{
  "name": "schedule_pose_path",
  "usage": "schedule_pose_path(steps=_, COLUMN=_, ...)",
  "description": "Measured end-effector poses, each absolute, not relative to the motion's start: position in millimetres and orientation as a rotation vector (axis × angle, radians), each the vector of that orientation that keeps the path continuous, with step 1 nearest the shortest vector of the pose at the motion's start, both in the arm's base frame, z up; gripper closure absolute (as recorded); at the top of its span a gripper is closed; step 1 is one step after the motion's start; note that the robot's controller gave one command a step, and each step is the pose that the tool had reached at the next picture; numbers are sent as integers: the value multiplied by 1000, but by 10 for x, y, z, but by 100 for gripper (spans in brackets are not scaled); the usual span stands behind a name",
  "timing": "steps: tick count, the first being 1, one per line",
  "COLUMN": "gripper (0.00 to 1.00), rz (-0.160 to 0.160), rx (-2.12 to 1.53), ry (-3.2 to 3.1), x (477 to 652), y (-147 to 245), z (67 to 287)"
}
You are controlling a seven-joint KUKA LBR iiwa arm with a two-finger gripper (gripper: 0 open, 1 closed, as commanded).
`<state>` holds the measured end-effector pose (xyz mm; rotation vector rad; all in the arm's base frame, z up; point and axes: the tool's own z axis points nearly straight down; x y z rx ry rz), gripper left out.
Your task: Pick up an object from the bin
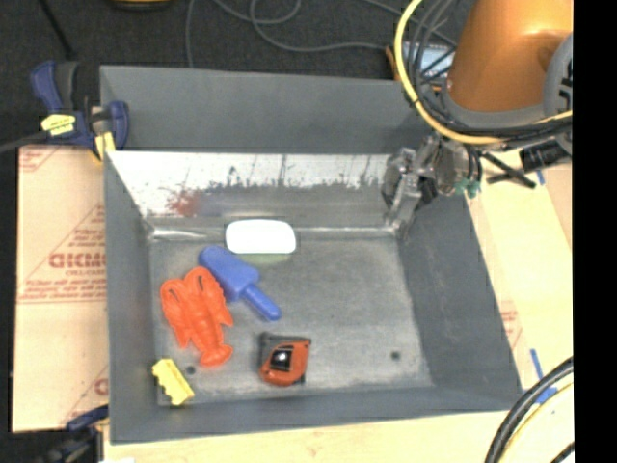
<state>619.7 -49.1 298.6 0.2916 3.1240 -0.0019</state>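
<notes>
Gripper [407, 189] hangs in the upper-right corner of the bin [453, 297], open or clenched I can't tell, well apart from the white oval [260, 238], blue scoop [239, 283] and orange lobster [198, 318] at lower left, so dropping here likely scrapes the side and grabs nothing.

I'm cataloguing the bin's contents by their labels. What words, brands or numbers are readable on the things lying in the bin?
No text can be read on anything in the bin.
Orange and black tape measure: a pale patch on its black face, too small to read.
White oval pad, blue scoop, orange toy lobster, yellow block: no print visible.
</notes>
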Motion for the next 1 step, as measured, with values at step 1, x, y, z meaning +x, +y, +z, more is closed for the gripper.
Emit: schedule_pose_path(steps=1, gripper=100, rz=-3, rx=288, ry=3124, x=6197, y=-491, z=2985)
